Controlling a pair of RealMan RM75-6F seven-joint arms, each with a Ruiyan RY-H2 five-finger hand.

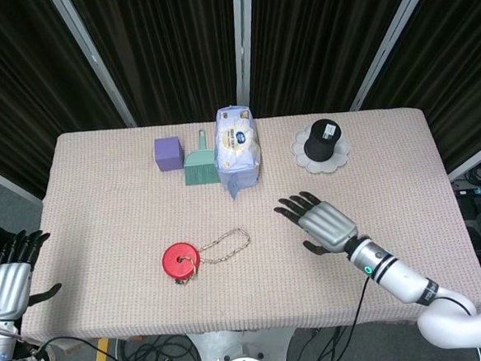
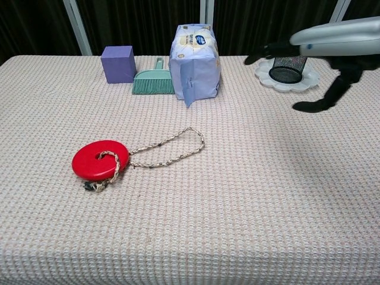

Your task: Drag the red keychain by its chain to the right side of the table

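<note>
The red keychain disc (image 1: 180,260) (image 2: 100,159) lies flat on the table's left half. Its braided chain (image 1: 226,246) (image 2: 172,146) loops out to the right of the disc. My right hand (image 1: 319,222) (image 2: 323,48) hovers over the table's middle right, fingers spread and pointing toward the chain, holding nothing; it is still a hand's width right of the loop. My left hand (image 1: 8,279) hangs off the table's left front corner, fingers apart and empty.
Along the back edge stand a purple cube (image 1: 167,152), a green dustpan brush (image 1: 198,164), a blue wipes pack (image 1: 237,148) and a black mesh cup on a white plate (image 1: 321,144). The woven tablecloth (image 1: 103,223) covers the table.
</note>
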